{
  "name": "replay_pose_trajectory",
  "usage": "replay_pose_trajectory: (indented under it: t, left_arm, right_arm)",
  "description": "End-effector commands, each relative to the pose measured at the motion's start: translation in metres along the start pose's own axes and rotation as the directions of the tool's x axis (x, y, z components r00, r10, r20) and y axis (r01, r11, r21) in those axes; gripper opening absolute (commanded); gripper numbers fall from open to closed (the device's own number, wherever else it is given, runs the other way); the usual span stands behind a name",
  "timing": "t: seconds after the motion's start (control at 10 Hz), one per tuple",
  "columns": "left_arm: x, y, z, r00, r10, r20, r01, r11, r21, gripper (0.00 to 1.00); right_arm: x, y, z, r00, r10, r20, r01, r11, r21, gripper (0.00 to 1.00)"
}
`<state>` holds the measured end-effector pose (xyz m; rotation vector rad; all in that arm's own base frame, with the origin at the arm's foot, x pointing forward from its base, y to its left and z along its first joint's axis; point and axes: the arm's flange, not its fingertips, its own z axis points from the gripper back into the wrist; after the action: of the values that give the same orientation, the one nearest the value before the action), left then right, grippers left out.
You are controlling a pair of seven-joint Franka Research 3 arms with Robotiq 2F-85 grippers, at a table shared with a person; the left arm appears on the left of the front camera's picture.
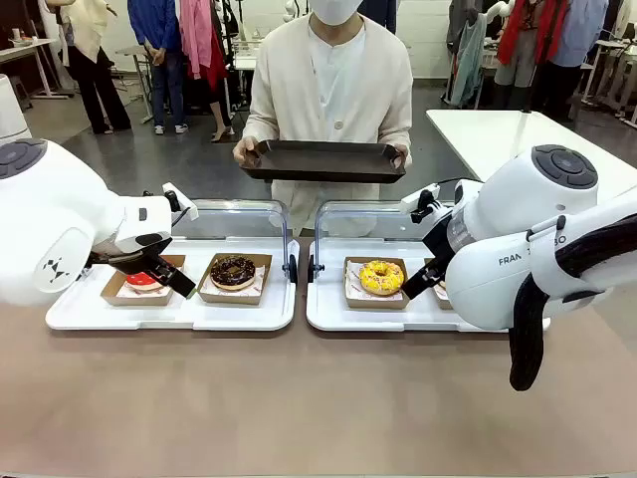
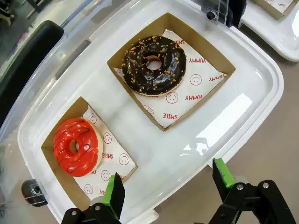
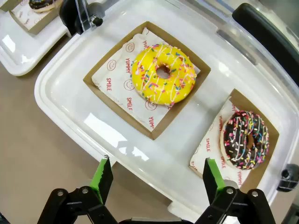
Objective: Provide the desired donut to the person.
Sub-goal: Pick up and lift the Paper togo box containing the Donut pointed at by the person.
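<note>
Fingers [image 2: 114,193] [image 3: 103,179], left and right, gape empty above white trays [image 1: 70,317] on brown table [image 1: 299,398].

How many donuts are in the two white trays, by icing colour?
Red donut: 1
Yellow donut: 1
Chocolate donuts, one with nuts, one with sprinkles: 2
Total: 4

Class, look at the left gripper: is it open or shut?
Open. In the left wrist view the left gripper has its green pads wide apart, gripping nothing.
</note>
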<state>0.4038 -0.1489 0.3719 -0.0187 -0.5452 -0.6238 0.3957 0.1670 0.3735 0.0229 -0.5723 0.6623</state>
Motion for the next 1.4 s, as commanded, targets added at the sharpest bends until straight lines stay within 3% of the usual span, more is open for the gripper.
replay_pose_trajectory:
  t: [0.0,1.3]
  left_arm:
    - [-0.0001,-0.0001,0.0,1.0,0.0,0.0,0.0,1.0,0.0,1.0]
    - [-0.0001,-0.0001,0.0,1.0,0.0,0.0,0.0,1.0,0.0,1.0]
  right_arm:
    - [0.0,0.0,0.0,1.0,0.0,0.0,0.0,1.0,0.0,1.0]
    - [0.0,0.0,0.0,1.0,0.0,0.0,0.0,1.0,0.0,1.0]
